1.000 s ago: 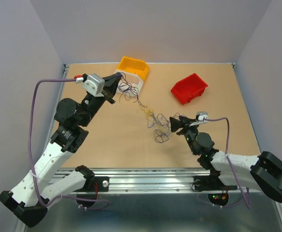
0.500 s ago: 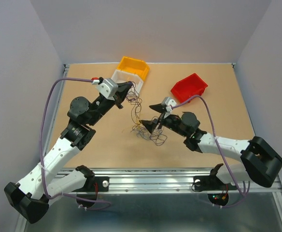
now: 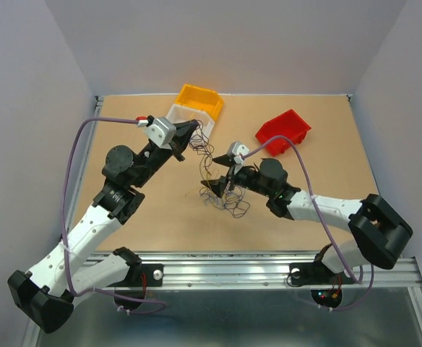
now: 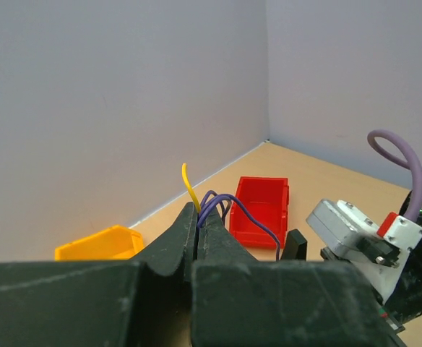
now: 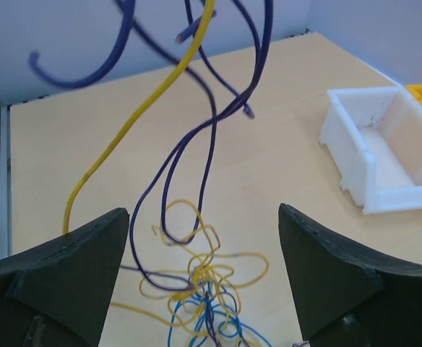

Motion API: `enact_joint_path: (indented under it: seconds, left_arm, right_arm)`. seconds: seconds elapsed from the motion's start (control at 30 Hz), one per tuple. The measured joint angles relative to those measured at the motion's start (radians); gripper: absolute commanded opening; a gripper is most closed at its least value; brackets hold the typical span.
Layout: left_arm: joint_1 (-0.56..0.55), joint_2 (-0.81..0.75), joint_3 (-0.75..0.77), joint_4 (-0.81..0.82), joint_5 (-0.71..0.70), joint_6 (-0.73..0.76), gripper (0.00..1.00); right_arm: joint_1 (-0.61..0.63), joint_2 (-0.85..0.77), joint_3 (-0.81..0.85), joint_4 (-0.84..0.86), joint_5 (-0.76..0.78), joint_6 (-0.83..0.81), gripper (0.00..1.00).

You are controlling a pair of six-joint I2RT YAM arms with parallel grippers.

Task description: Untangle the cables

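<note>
The cables (image 3: 225, 201) are thin purple, yellow and blue wires in a tangled clump on the table's middle. Several strands (image 3: 204, 155) rise from it to my left gripper (image 3: 191, 132), which is raised near the white bin. In the left wrist view that gripper (image 4: 198, 211) is shut on purple and yellow wires (image 4: 218, 199) sticking out above its tips. My right gripper (image 3: 217, 188) is open and raised over the clump. In the right wrist view its fingers (image 5: 66, 267) stand wide apart around the clump (image 5: 207, 278), with hanging purple and yellow strands (image 5: 196, 130) in front.
A white bin (image 3: 179, 112) and a yellow bin (image 3: 199, 99) stand at the back behind the left gripper. A red bin (image 3: 283, 131) stands at the back right. The white bin (image 5: 381, 155) also shows in the right wrist view. Lilac arm cables arc beside both arms.
My right gripper has swung left from the table's right side to the clump. My left gripper has shifted right, and the strands now hang from it to the clump.
</note>
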Motion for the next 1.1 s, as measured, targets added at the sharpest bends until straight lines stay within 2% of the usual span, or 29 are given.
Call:
enact_joint_path:
  seconds: [0.2,0.33,0.47,0.67,0.83,0.93,1.03,1.07,1.1]
  left_arm:
    - [0.000,0.041,-0.016,0.023,-0.016,0.000,0.00]
    - [0.000,0.069,-0.016,0.021,-0.032,0.000,0.00]
    - [0.000,0.069,-0.019,0.024,-0.037,0.000,0.00]
    - [0.000,0.070,-0.020,0.024,-0.037,0.000,0.00]
    - [0.000,0.070,-0.020,0.024,-0.036,0.000,0.00]
    - [0.000,0.070,-0.020,0.024,-0.036,0.000,0.00]
    - [0.000,0.070,-0.020,0.023,-0.036,0.000,0.00]
    - [0.000,0.070,-0.020,0.024,-0.036,0.000,0.00]
    - [0.000,0.071,-0.020,0.023,-0.036,0.000,0.00]
  right_arm:
    - [0.000,-0.124,-0.137,0.010,0.026,0.024,0.95]
    - [0.000,-0.247,-0.212,0.012,0.153,0.069,0.96]
    - [0.000,-0.325,-0.240,0.016,0.254,0.092,0.92]
    - [0.000,-0.309,-0.243,0.018,0.211,0.113,0.86]
    - [0.000,-0.197,-0.220,0.016,0.165,0.123,0.81]
    - [0.000,-0.137,-0.196,0.008,0.140,0.124,0.67]
    - [0.000,-0.110,-0.174,0.009,0.126,0.134,0.31]
    - [0.000,-0.105,-0.168,0.009,0.121,0.134,0.09]
    - [0.000,-0.103,-0.164,0.009,0.119,0.128,0.02]
